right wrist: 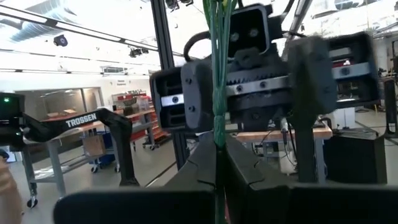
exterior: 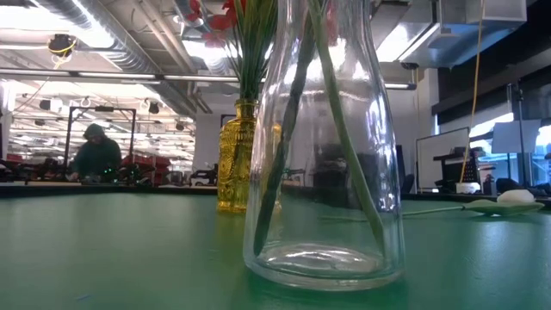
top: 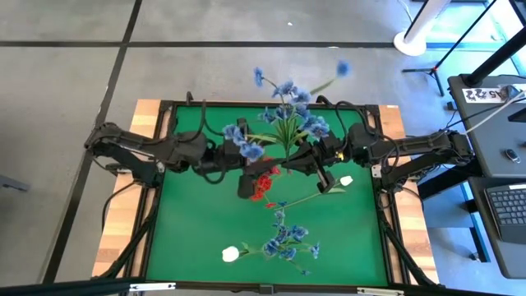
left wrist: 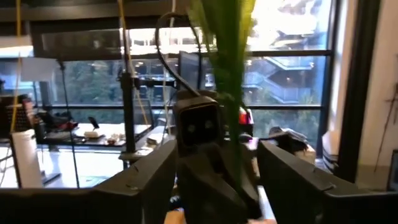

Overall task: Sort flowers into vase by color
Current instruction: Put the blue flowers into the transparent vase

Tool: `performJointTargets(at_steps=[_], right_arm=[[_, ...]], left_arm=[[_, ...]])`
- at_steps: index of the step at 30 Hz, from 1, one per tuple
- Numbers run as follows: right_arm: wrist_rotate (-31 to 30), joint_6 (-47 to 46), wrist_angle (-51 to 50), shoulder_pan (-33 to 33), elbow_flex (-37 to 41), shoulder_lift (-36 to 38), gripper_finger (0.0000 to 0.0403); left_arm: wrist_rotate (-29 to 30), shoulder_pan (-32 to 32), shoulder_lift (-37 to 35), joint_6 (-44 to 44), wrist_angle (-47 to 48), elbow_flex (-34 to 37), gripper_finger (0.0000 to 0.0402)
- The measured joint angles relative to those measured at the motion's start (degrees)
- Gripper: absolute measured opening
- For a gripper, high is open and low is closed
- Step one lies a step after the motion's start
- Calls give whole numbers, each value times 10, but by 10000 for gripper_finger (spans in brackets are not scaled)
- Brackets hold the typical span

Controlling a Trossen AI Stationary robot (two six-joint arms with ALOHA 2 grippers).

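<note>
A bunch of blue-blossom flowers [top: 289, 115] with green leaves stands up at the table's middle. Its green stems [right wrist: 217, 93] run through my shut right gripper [right wrist: 217, 163] [top: 289, 161]. My left gripper [left wrist: 217, 180] [top: 246, 156] faces it, open, its fingers wide apart on either side of the right gripper, touching nothing. In the low view, green stems [exterior: 288, 129] stand in a clear glass vase [exterior: 325, 250], lower ends at its bottom. Red flowers [top: 265, 182] stand in a yellow vase [exterior: 234, 168]. A blue spray [top: 288, 238] and two white buds [top: 346, 180] [top: 231, 254] lie on the mat. My right gripper pinches the bundled green stems [right wrist: 218, 127] between its two fingers. It comes in level from the table's right side, with the fingers lying across the stems. The stems stand upright in the hold, with the blossoms above the fingers. The gripper hides what lies below it.
The green mat [top: 189, 238] has a black frame. The two vases stand close together at the middle, the clear one nearest the low camera. A long stem with a white bud [exterior: 515, 196] lies on the right. A person [exterior: 95, 155] sits far off in the room.
</note>
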State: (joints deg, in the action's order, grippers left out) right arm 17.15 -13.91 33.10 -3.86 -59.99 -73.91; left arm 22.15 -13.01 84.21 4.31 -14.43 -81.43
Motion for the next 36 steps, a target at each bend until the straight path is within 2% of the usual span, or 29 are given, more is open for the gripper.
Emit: performJointTargets(at_steps=[6, 10, 13, 21, 24, 28, 33, 36], right_arm=[[2, 2, -4, 0, 0, -4, 5], [5, 2, -7, 0, 0, -4, 5], [5, 1, -14, 0, 0, -4, 6], [14, 0, -20, 0, 0, -4, 6], [14, 0, -23, 0, 0, -4, 7], [12, 0, -29, 1, -1, -3, 7], [11, -2, -29, 1, -1, -3, 11], [23, -13, -30, 1, -1, 2, 37]], left_arm=[[-2, 7, 30, -38, -13, -26, 226], [0, 5, 36, -38, -16, -31, 219], [25, 0, 36, -38, -17, -31, 206], [73, -23, 35, -14, -31, -31, 127], [109, -32, 35, 1, -36, -31, 85], [113, -37, 36, 3, -51, -31, 20], [114, -38, 36, 3, -50, -31, 8], [118, -45, 36, 3, -49, -31, 5]])
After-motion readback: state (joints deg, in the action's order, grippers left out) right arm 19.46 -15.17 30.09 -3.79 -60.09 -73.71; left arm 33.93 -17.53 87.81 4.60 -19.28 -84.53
